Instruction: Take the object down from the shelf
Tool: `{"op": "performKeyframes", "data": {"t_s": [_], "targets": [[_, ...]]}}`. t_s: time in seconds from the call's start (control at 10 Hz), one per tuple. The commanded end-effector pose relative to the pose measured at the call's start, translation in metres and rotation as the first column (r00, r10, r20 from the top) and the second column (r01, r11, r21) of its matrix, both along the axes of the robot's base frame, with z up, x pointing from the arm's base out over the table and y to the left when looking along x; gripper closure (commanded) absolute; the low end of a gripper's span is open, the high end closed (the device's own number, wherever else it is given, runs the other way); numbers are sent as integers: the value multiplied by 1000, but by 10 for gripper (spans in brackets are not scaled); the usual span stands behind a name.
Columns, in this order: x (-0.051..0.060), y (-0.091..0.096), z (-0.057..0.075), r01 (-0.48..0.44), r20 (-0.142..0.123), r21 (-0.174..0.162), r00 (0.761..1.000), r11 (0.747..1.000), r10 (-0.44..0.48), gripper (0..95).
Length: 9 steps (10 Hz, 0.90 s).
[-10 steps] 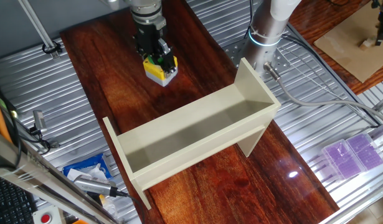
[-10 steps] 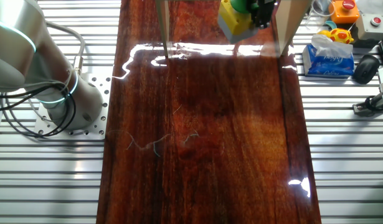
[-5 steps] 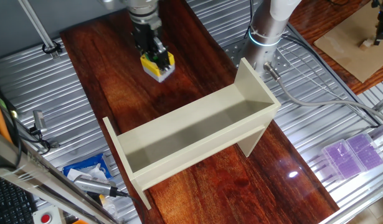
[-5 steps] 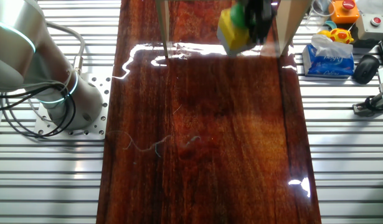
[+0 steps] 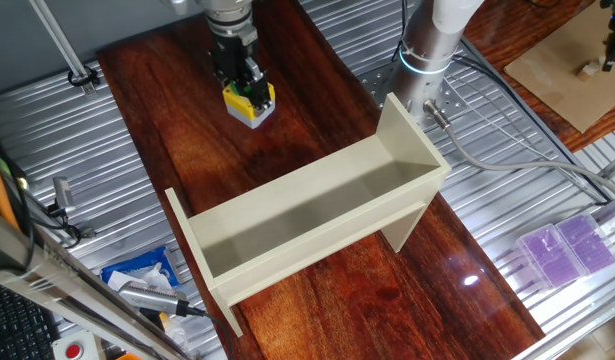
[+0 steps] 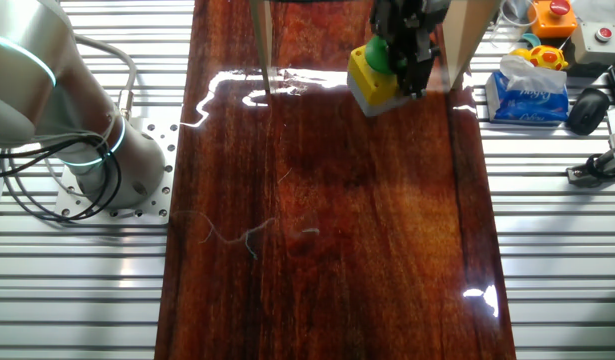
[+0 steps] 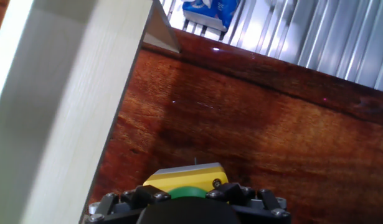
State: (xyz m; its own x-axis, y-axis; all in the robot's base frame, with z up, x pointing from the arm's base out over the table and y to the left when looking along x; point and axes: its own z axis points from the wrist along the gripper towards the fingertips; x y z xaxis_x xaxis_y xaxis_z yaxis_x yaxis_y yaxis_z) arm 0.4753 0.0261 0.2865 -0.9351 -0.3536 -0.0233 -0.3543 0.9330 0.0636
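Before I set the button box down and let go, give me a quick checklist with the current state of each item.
1. Grip: gripper closed on the push-button box, ok.
2. Box clear of the beige shelf: ok, it hangs off to the side, apart from it.
3. Landing spot: bare wooden tabletop under the box, ok.
4. Box touching the table: not yet; it hangs well above the tabletop.
5. Box level: ok, it hangs about level.
6. Shelf emptied: ok, the trough holds nothing.
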Motion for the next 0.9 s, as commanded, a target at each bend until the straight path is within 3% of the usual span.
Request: {"op": "performKeyframes", "data": {"t_s": [0.1,0.4,0.6,0.8,0.9], "targets": [[1,1,1,8,-32,-10,999,1000,-9,950],[1,-1,-2,30,-42,-32,999,999,-32,950],[2,-16,-31,43,-29,-24,999,999,-44,950],[0,-27,-67,40,14,-20,999,999,-40,950],[0,-28,-75,38,25,-16,999,999,-37,950]]}}
